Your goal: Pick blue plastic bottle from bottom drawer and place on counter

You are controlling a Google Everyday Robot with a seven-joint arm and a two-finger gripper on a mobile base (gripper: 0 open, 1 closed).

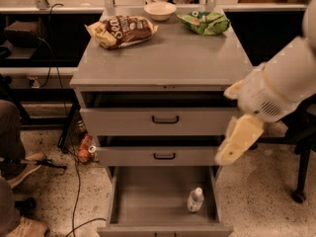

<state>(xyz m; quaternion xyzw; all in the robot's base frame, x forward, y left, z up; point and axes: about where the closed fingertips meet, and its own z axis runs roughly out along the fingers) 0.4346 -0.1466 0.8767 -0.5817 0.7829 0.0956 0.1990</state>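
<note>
The blue plastic bottle (195, 200), small and pale with a white cap, stands in the right front part of the open bottom drawer (148, 206). The two shallower drawers above are slightly open. The counter (168, 58) is the flat grey top of the cabinet. My white arm reaches in from the right. My cream-coloured gripper (232, 149) hangs in front of the cabinet's right edge at the level of the middle drawer. It points down and left, above and to the right of the bottle and clear of it.
On the counter's far side lie a brown snack bag (122, 31), a white bowl (160, 10) and a green snack bag (203, 21). Cans (85, 149) and cables lie on the floor to the left. A person's legs (12, 162) are at the left edge. A chair base (298, 194) stands at the right.
</note>
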